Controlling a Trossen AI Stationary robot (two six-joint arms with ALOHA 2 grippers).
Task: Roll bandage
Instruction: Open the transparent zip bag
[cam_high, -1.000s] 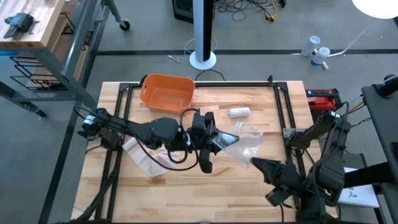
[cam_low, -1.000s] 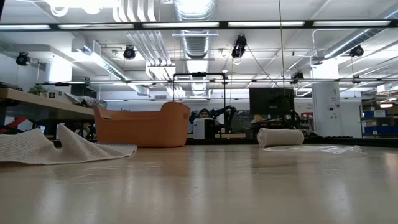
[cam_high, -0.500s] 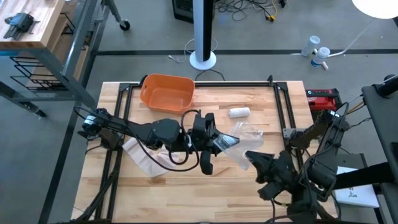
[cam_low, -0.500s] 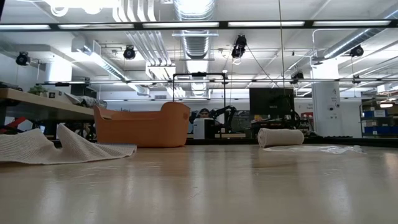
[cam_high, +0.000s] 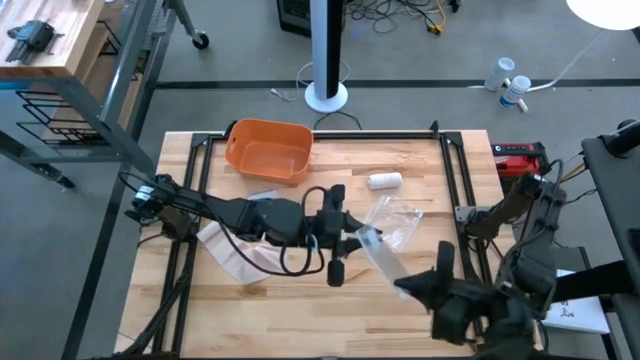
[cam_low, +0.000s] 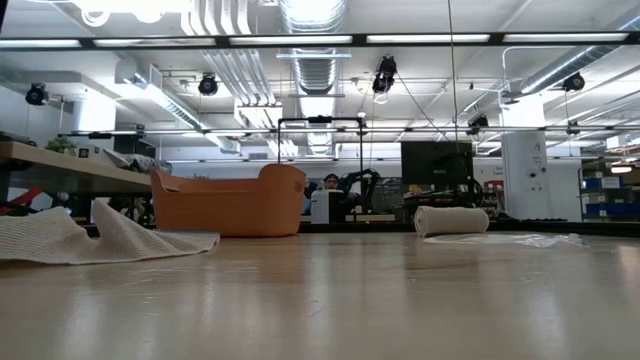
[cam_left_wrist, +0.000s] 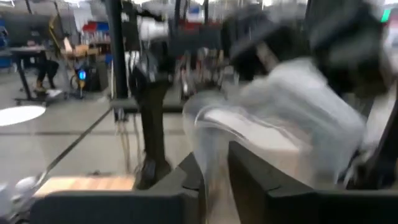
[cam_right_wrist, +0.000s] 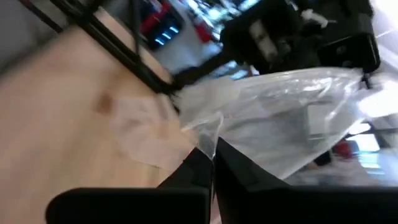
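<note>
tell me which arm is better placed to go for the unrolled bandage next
Left, probably. The unrolled bandage lies right under the left arm, though the left gripper and the right gripper each pinch the clear plastic bag.

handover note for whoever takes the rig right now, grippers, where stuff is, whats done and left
Left gripper and right gripper are both shut on the clear plastic bag, held between them mid-table.
Rolled bandage lies behind the bag; orange bin sits at the back left.
Unrolled bandage lies flat under the left arm, not yet rolled.
Left: deal with the bag, then roll that bandage.
</note>
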